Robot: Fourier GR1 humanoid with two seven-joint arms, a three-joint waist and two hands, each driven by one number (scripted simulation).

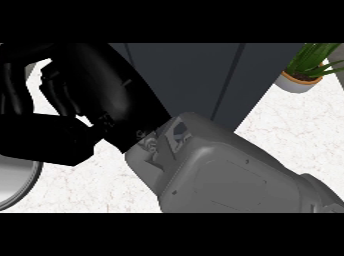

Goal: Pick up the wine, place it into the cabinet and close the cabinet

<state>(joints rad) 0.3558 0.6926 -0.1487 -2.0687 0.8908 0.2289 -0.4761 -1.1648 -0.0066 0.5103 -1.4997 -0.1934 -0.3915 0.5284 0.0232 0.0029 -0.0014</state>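
my robot hand (71, 95) fills the left of view, fingers (53, 87) curled. whether it holds anything, i cannot tell. cabinet (197, 75) behind.

**One hand raised close to the camera**

A single grey forearm (227, 175) rose from the lower right of the frame and slanted up toward the upper left. Its black hand (86, 95) filled the upper left, very near the lens, with fingers (12, 80) curled inward. Which arm it was could not be told, nor whether the fingers enclosed anything.
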